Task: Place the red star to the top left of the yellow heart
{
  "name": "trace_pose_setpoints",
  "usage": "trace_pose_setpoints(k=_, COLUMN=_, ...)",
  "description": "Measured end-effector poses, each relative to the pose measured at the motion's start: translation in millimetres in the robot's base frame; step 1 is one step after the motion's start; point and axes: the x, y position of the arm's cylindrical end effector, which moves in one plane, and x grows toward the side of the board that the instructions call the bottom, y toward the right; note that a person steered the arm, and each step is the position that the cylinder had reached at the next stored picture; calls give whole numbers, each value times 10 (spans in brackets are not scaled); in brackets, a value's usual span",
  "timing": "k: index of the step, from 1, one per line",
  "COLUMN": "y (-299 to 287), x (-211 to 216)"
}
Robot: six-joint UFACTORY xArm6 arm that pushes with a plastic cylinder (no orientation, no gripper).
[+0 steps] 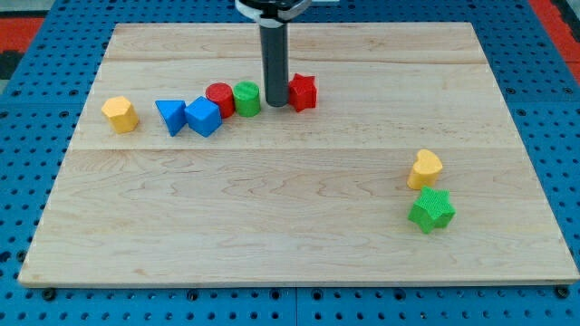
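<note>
The red star (303, 91) lies at the upper middle of the wooden board (272, 226). My tip (275, 104) rests on the board just left of the red star, touching or nearly touching it, between the star and a green cylinder (246, 98). The yellow heart (424, 168) lies far off at the view's right, below and to the right of the star.
A red cylinder (220, 97) sits left of the green cylinder, then a blue cube (204, 117) and a blue triangle (169, 116). A yellow hexagon (120, 114) lies at the far left. A green star (431, 210) sits just below the yellow heart.
</note>
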Motion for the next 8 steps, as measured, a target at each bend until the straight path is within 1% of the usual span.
trace_pose_setpoints(k=1, y=17, x=-5)
trace_pose_setpoints(k=2, y=6, x=-345)
trace_pose_setpoints(k=3, y=422, x=-410)
trace_pose_setpoints(k=4, y=1200, x=-269)
trace_pose_setpoints(k=5, y=1453, x=-104)
trace_pose_setpoints(k=6, y=1611, x=-470)
trace_pose_setpoints(k=7, y=1830, x=-106)
trace_pose_setpoints(k=8, y=1526, x=259)
